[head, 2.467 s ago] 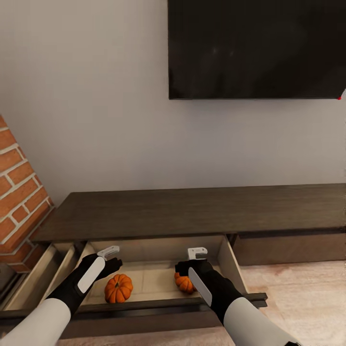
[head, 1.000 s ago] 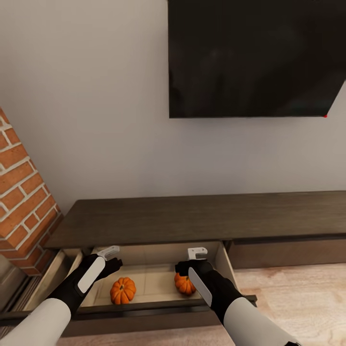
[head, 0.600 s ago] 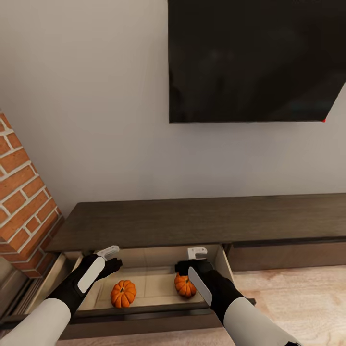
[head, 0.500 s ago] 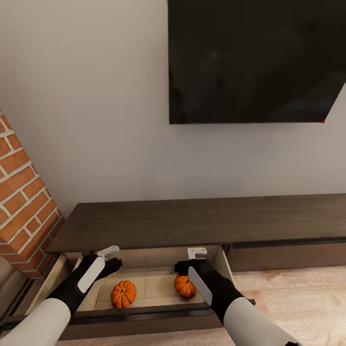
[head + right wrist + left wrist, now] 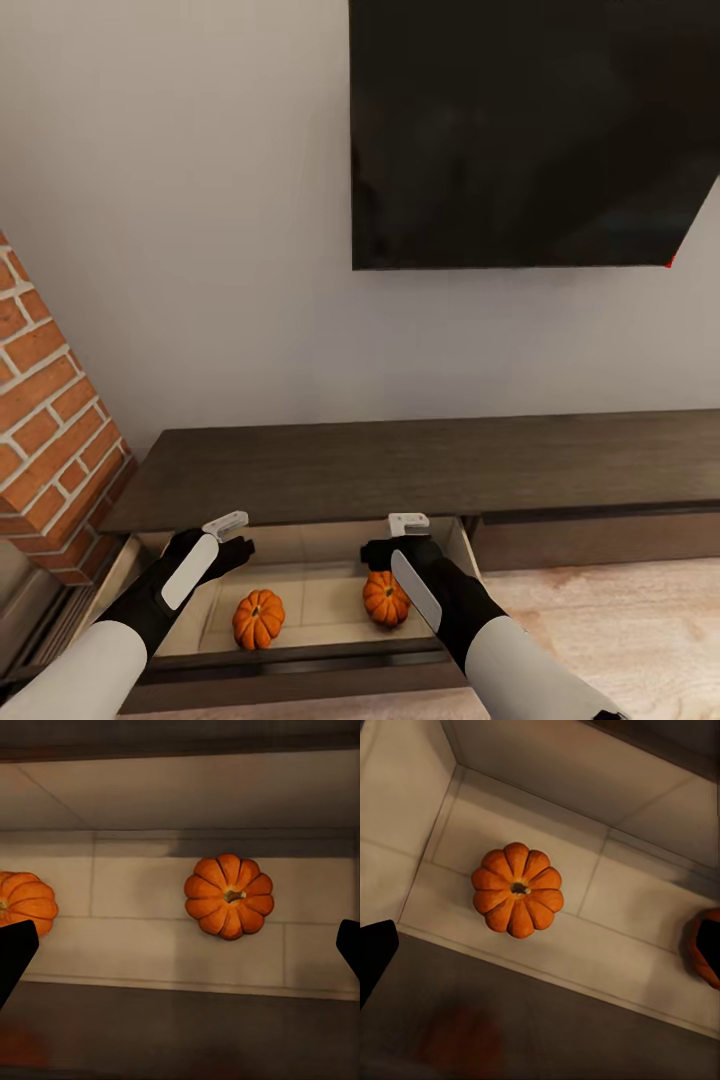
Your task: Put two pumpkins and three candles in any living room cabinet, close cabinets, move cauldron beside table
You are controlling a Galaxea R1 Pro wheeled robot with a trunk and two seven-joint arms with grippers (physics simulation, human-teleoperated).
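Note:
Two orange pumpkins lie in the open drawer of the dark-brown cabinet. The left pumpkin sits below my left gripper. The right pumpkin is partly hidden under my right gripper. Both grippers hover open above the drawer and hold nothing. In each wrist view the dark fingertips stand wide apart at the picture's edges. The candles and the cauldron are out of view.
A black television hangs on the wall above the cabinet. A brick column stands at the left, with a second open drawer beside it. To the right is a shut drawer front and light wood floor.
The whole picture has slid downward, so the camera has moved. Both grippers keep their place in the view, open over the drawer. The pumpkins lie where they were.

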